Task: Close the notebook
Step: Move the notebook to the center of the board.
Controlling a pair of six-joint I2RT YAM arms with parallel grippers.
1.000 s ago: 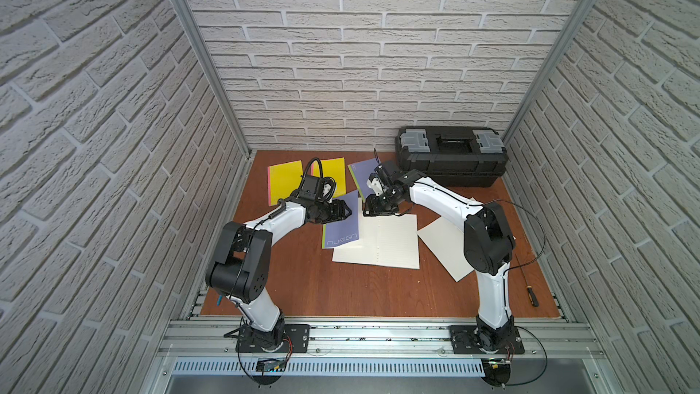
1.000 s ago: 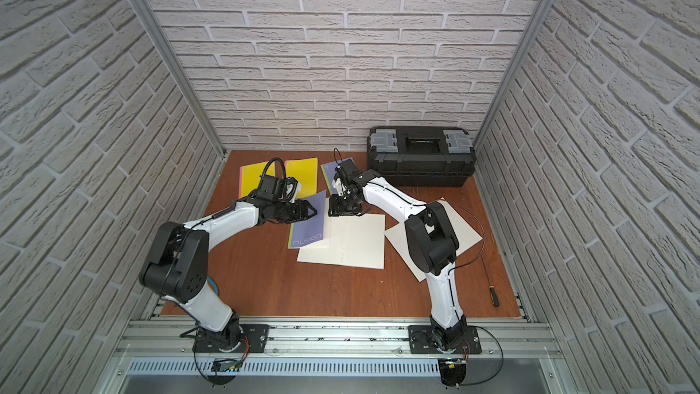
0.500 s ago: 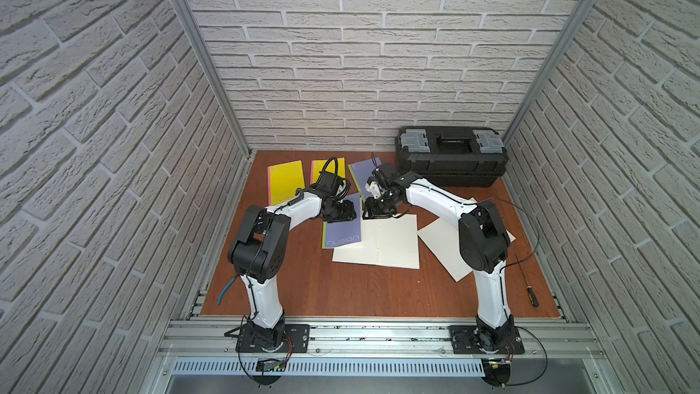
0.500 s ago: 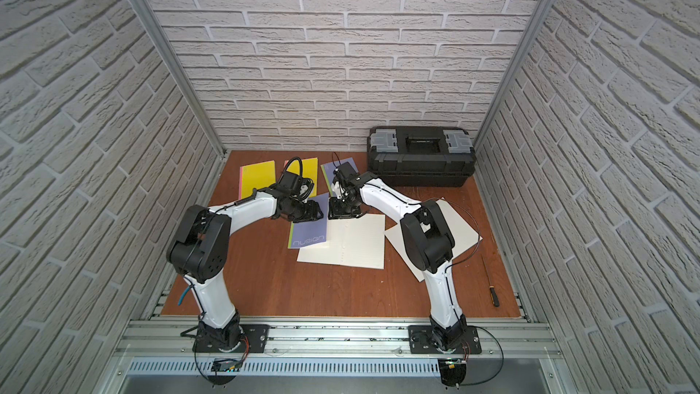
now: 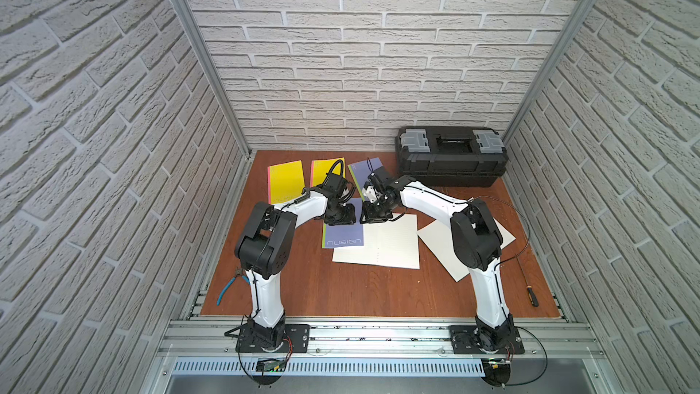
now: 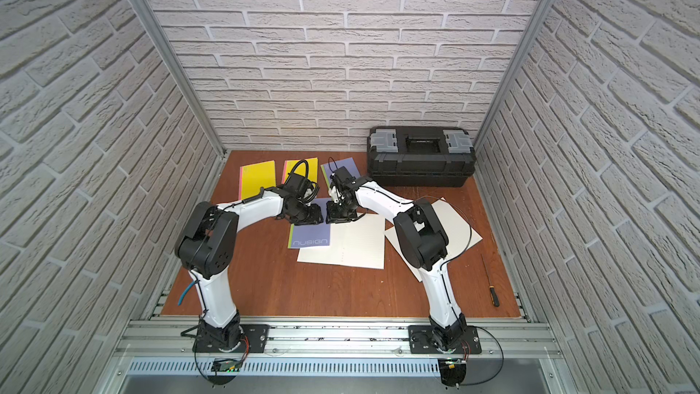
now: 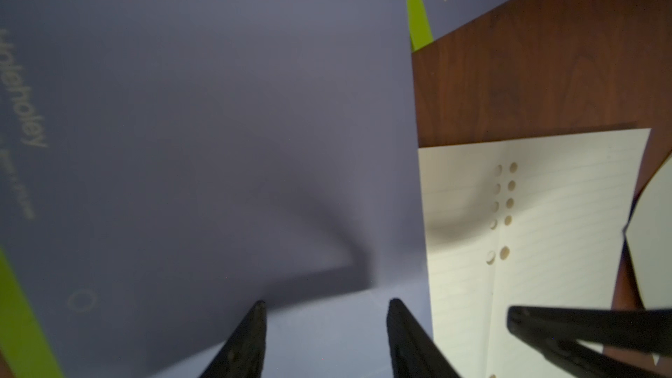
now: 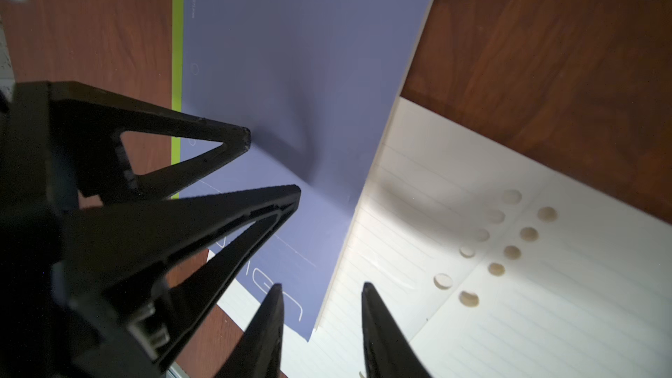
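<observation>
We find the notebook (image 5: 342,236) a little below the middle of both top views, flat on the wooden table (image 5: 341,289). Its purple cover, with a green strip down the left edge, lies over the left half of white lined pages (image 5: 396,242). The right half, with its row of punched holes, is bare. We cannot tell whether cover and pages are one piece.

Both arms bend in over its upper edge. The left gripper (image 5: 346,217) points down at the top of the cover. In the left wrist view its fingertips (image 7: 256,325) stand apart with nothing between them. The right gripper (image 5: 373,216) hangs just beside it, where cover meets paper. Its fingertips (image 8: 371,307) are apart too, gripping nothing. We cannot tell whether any tip touches the cover.

Higher in the frame, near the back wall, lie yellow notebooks (image 5: 286,181), a second purple notebook (image 5: 360,170) and a black toolbox (image 5: 450,161). A loose white sheet (image 5: 435,246) lies at the right, a screwdriver (image 5: 532,295) at the lower right.
</observation>
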